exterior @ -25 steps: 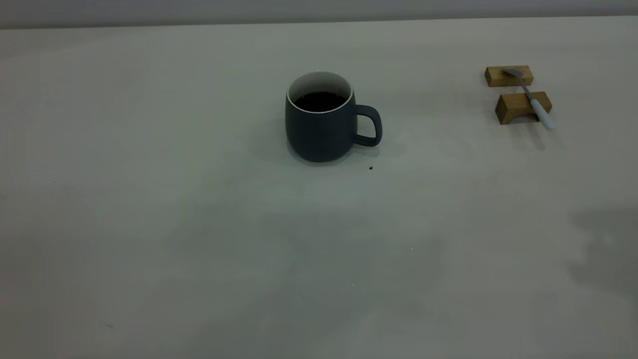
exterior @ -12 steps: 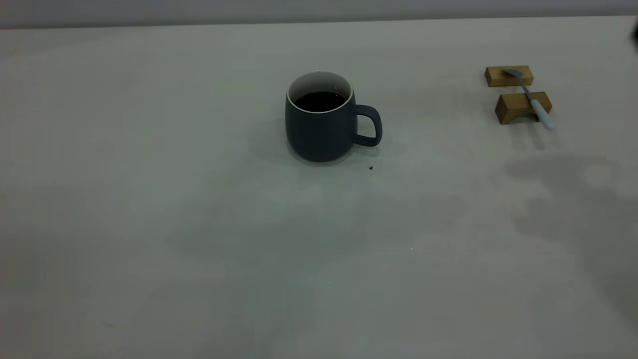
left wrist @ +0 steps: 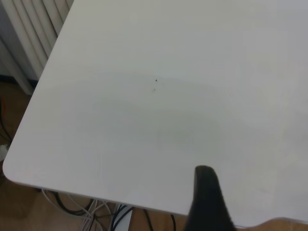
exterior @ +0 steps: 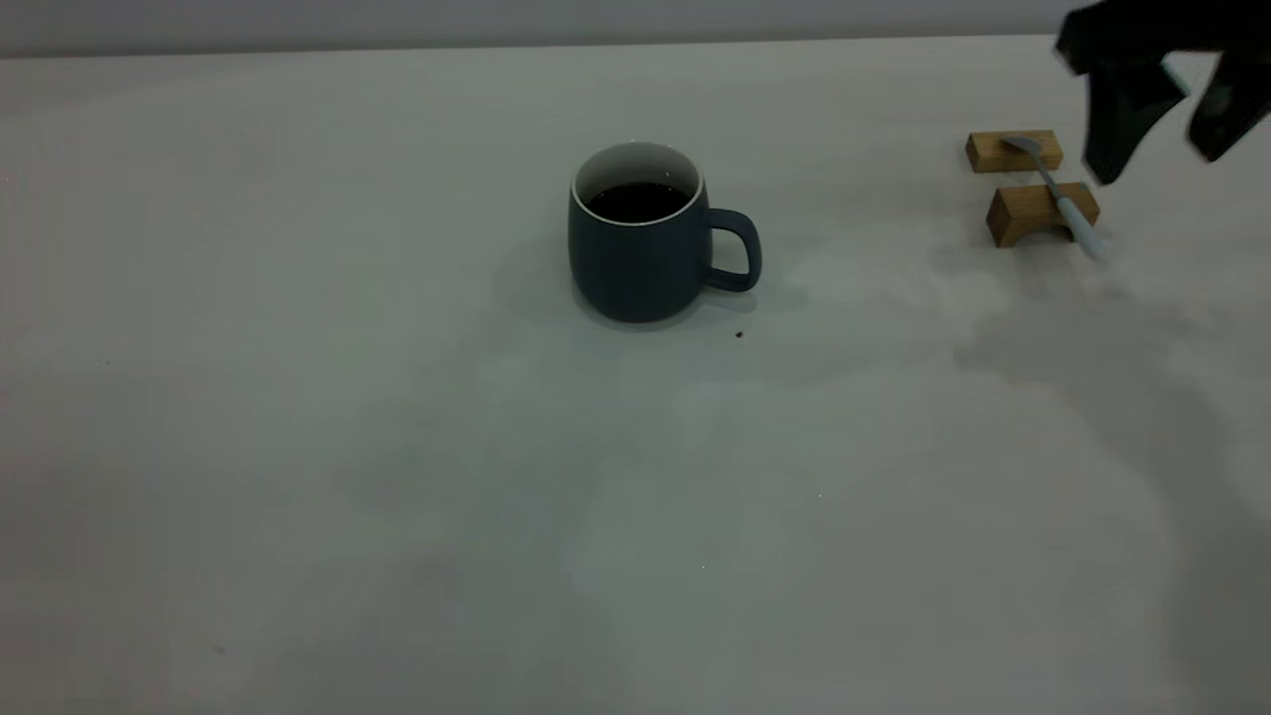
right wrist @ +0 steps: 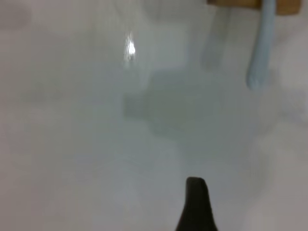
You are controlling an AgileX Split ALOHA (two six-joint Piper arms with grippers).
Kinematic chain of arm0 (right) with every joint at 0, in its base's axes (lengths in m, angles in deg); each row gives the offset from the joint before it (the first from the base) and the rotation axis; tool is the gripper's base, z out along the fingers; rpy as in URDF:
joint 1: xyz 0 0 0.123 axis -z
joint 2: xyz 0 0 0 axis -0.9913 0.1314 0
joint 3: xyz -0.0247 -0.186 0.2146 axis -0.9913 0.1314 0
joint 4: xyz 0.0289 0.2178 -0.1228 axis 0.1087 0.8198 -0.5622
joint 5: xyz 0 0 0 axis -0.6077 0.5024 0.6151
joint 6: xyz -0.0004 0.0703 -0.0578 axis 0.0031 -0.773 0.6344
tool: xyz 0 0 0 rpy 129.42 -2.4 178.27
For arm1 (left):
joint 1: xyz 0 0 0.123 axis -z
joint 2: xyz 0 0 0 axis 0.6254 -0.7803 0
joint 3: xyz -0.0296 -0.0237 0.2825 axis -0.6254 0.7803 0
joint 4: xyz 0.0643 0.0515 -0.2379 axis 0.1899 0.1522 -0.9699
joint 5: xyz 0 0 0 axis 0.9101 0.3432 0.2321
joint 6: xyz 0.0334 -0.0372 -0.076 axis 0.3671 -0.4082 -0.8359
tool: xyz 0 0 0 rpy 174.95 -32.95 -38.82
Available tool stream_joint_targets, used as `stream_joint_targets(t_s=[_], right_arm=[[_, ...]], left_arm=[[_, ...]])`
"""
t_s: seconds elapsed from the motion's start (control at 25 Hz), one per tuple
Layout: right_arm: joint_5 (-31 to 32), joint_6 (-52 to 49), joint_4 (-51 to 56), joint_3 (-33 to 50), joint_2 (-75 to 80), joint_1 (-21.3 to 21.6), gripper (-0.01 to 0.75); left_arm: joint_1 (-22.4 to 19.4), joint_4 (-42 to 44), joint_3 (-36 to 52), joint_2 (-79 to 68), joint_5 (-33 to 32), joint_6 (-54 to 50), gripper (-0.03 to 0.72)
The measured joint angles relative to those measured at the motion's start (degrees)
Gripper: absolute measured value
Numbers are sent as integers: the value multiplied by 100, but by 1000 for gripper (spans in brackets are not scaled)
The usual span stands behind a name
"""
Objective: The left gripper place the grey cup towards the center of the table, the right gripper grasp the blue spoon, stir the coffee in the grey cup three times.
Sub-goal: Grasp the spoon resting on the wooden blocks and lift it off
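The grey cup (exterior: 640, 253) stands upright near the table's middle, its handle pointing right, with dark coffee (exterior: 637, 202) inside. The blue spoon (exterior: 1059, 194) lies across two small wooden blocks at the far right, bowl on the far block, pale handle sticking out over the near one. My right gripper (exterior: 1154, 164) hangs open just right of and above the spoon, touching nothing. In the right wrist view the spoon's handle (right wrist: 262, 43) lies ahead of that gripper (right wrist: 216, 207). My left gripper (left wrist: 237, 216) is over a bare table corner, open and empty.
The two wooden blocks (exterior: 1013, 151) (exterior: 1038, 212) hold the spoon off the table (exterior: 298, 447). A tiny dark speck (exterior: 739, 335) lies beside the cup. The table edge (left wrist: 96, 195) shows in the left wrist view, with cables and floor beyond it.
My right gripper has come into the exterior view from the upper right and now hangs by the spoon; its shadow has slid up the table. Cup and spoon have not moved.
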Motion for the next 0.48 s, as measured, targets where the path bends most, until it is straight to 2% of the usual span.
stream_joint_targets(t_s=[0.48], right_arm=[[530, -272, -666, -1505, 1512, 0, 623]], left_arm=[[0, 0, 0, 0, 0, 7, 585]])
